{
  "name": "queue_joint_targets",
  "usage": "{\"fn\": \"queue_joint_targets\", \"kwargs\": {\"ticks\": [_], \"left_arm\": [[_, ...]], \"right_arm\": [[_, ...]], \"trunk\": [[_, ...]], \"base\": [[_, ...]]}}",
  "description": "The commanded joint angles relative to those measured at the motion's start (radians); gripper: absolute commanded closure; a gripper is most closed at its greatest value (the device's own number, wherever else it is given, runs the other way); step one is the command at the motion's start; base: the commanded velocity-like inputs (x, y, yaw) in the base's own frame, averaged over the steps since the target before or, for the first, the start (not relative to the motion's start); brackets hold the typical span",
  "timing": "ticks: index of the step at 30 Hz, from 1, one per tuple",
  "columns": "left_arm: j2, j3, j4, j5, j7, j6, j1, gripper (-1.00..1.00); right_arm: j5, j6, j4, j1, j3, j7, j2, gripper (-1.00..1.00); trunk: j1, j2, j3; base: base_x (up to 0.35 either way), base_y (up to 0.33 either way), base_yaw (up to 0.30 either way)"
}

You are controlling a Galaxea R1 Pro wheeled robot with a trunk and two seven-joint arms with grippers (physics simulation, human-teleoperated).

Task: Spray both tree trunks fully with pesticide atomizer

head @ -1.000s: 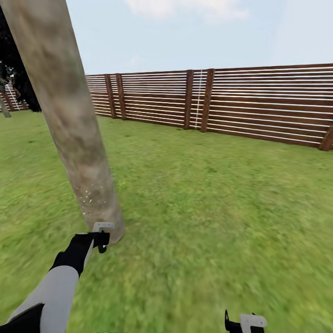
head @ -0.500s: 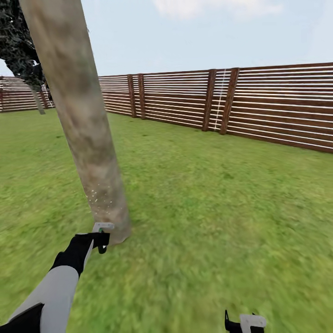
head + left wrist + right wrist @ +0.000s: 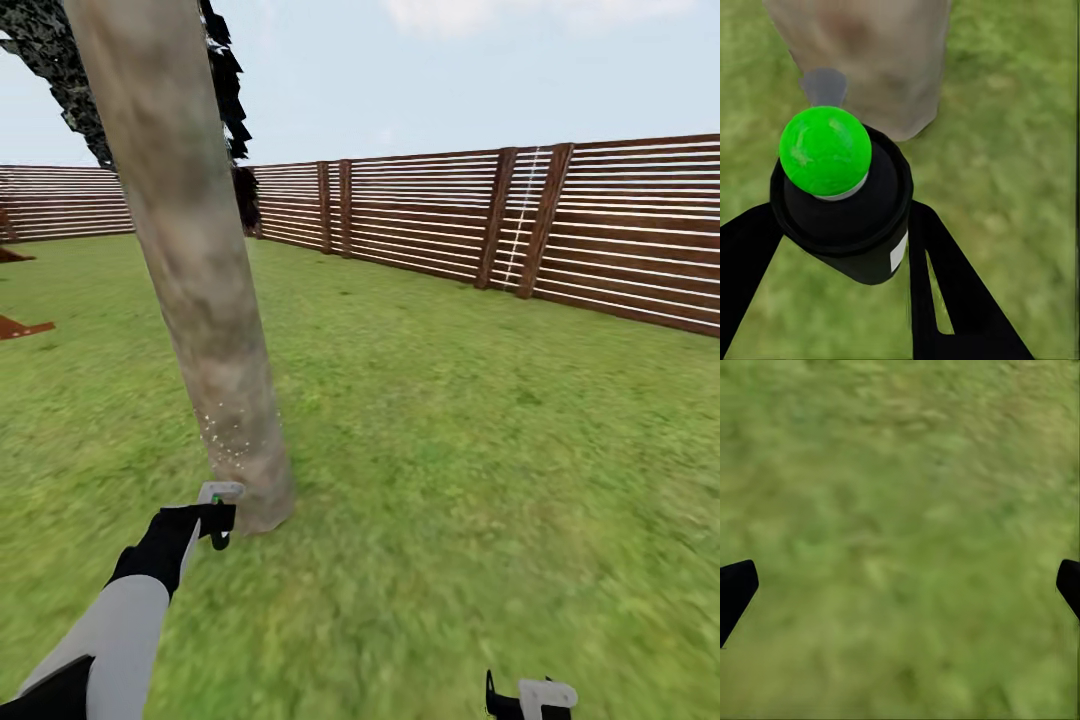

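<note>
The tree trunk [image 3: 205,300] rises from the lawn [image 3: 450,430] at the left of the head view, leaning left toward its top. The left gripper [image 3: 216,517] sits just before the trunk's foot, with the pesticide atomizer [image 3: 844,202] between its fingers [image 3: 945,300], the atomizer's top turned toward the trunk. The right gripper [image 3: 530,697] hangs over the lawn at the near right, well apart from the trunk. The slat fence [image 3: 520,225] runs along the lawn's far edge behind the trunk.
</note>
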State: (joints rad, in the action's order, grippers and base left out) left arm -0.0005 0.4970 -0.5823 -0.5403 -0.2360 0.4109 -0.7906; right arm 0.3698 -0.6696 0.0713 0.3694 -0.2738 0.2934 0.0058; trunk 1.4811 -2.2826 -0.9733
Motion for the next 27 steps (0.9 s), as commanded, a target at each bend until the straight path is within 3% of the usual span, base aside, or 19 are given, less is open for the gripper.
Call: {"fn": "queue_joint_targets", "kwargs": {"ticks": [1, 17, 27], "left_arm": [[-0.001, 0.006, -0.002, -0.01, -0.009, 0.002, -0.001, 1.0], [-0.001, 0.006, -0.003, -0.01, -0.009, 0.003, -0.001, 1.0], [0.002, 0.005, -0.003, -0.012, -0.009, 0.005, -0.001, 1.0]], "right_arm": [[0.011, -0.001, -0.001, 0.0, -0.004, 0.007, 0.0, -1.0], [0.011, -0.001, -0.001, 0.0, -0.004, 0.007, -0.001, -1.0], [0.011, -0.001, -0.001, 0.0, -0.004, 0.007, -0.001, -1.0]], "trunk": [[0.0, 0.0, -0.001], [0.0, 0.0, -0.001], [0.0, 0.0, -0.001]], "base": [[0.072, -0.26, 0.014], [0.047, -0.274, 0.007], [0.062, -0.275, 0.26]]}}
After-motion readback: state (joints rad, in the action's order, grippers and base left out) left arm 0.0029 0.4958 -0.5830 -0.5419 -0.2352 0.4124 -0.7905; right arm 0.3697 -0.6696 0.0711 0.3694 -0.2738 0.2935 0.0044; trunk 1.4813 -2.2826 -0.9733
